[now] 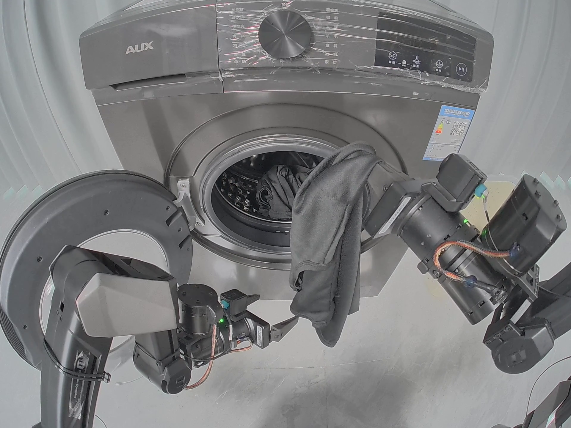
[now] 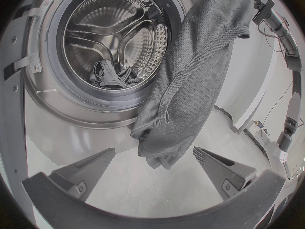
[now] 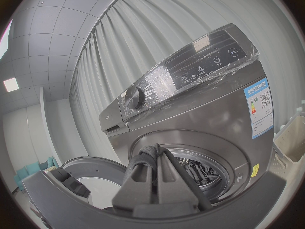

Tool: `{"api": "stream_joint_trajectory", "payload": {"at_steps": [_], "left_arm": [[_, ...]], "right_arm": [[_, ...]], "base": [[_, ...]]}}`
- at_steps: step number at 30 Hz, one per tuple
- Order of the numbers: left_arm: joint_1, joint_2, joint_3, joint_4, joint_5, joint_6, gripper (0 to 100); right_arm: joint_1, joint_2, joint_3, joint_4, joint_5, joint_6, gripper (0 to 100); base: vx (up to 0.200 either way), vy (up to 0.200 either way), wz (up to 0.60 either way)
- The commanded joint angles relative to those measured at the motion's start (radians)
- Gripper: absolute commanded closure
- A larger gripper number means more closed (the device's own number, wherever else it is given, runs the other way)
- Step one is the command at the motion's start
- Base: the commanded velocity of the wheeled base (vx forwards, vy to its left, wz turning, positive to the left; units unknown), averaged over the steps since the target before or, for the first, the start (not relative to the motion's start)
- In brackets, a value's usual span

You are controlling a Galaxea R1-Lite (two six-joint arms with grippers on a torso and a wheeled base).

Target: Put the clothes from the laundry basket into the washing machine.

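Grey garment hangs from the right gripper, whose fingers are pinched tight on a fold of its top edge, right at the mouth of the washing machine. Most of the cloth dangles outside, below the opening. Progress, as I judge it: one dark piece of clothing already lies in the drum, this garment is not yet in, and the laundry basket stands right of the machine (contents hidden, so what's left is unclear). Door is swung wide to the left. Right arm reaches forward to the opening's right rim. Left gripper sits low and near, fingers spread wide, holding nothing, just beside the dangling hem (can't tell if touching).
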State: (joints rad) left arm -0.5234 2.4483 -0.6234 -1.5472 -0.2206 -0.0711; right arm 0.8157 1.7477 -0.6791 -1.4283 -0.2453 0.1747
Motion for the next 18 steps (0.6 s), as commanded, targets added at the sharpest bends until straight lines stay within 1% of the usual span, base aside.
{"api": "stream_joint_trajectory", "payload": {"at_steps": [1,6,18], "left_arm": [[0.002,0.006,0.004,-0.002,0.0,-0.001,0],[0.003,0.003,0.033,-0.002,-0.002,-0.003,0],[-0.012,0.018,0.01,-0.002,0.007,-0.001,0]], "right_arm": [[0.0,0.0,0.009,-0.003,-0.002,0.003,100],[0.0,-0.014,0.023,-0.003,-0.002,0.006,100],[0.0,-0.02,0.012,-0.001,-0.002,0.006,100]], "base": [[0.0,0.0,0.0],[0.0,0.0,0.0],[0.0,0.0,0.0]]}}
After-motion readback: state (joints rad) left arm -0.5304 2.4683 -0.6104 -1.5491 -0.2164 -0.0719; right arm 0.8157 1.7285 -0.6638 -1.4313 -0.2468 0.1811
